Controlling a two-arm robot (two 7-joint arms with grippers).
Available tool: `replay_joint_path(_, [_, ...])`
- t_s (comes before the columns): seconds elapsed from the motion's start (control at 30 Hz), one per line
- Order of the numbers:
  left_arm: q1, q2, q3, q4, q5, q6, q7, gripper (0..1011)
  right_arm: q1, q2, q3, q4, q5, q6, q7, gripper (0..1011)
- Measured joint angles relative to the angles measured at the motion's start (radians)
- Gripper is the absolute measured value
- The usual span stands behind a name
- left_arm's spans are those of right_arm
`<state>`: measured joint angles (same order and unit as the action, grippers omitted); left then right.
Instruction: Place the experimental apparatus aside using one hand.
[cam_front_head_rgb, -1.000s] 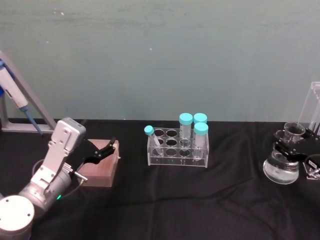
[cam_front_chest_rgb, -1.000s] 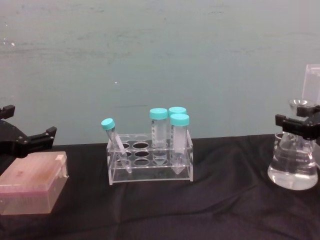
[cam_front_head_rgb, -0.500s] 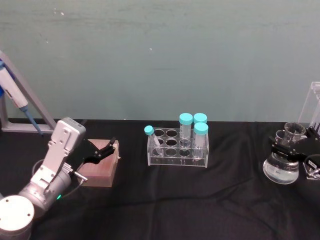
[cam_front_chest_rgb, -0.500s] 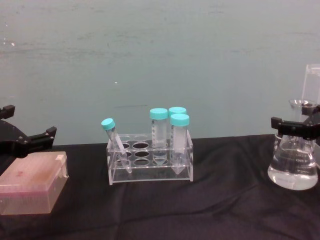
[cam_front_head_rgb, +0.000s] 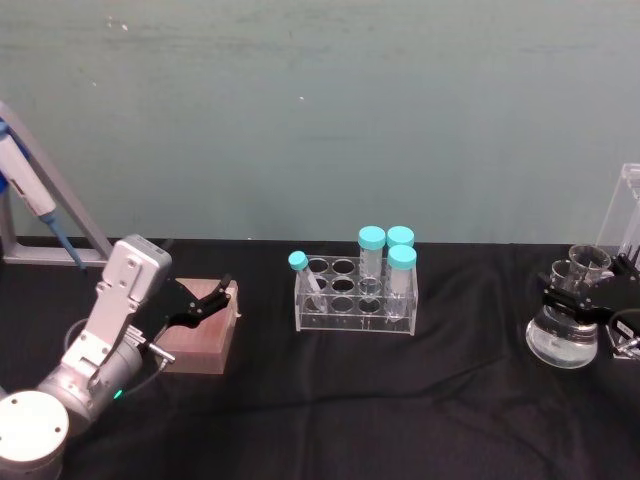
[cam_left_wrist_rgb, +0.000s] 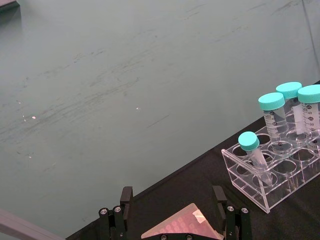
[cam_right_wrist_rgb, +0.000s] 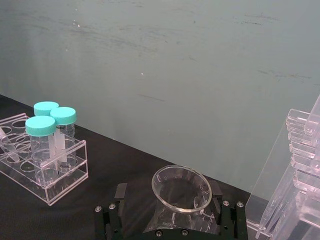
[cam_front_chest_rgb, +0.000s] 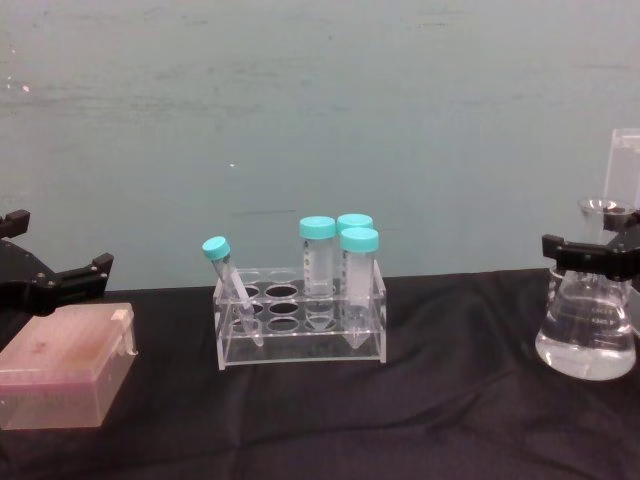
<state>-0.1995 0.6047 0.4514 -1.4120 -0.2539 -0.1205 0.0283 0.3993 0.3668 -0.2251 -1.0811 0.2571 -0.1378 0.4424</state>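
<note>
One flask (cam_front_head_rgb: 563, 338), four capped tubes (cam_front_head_rgb: 385, 262), one rack (cam_front_head_rgb: 355, 297).

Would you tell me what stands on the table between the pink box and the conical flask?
The clear tube rack with teal-capped tubes stands between the pink box and the conical flask, with bare black cloth on either side, as the chest view shows.

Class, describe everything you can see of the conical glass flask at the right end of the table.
The conical flask is clear glass, with a wide round base, sloping sides and a narrow neck ending in a flared open rim. Clear liquid fills its lower part. It stands upright on the black cloth, beside a tall clear acrylic stand. The right claw sits at its neck, a black finger on either side; they are open and do not press the glass.
</note>
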Motion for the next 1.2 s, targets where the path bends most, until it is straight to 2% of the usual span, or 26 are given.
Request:
replay_joint_path(0.43, [0.000, 0.000, 0.000, 0.000, 0.000, 0.000, 0.000, 1000, -0.010, -0.002, 0.002, -0.017, -0.010, 0.007, -0.020, 1000])
replay_joint_path(1.2, [0.000, 0.000, 0.000, 0.000, 0.000, 0.000, 0.000, 1000, -0.076, 0.005, 0.029, -0.106, -0.023, 0.028, -0.056, 1000])
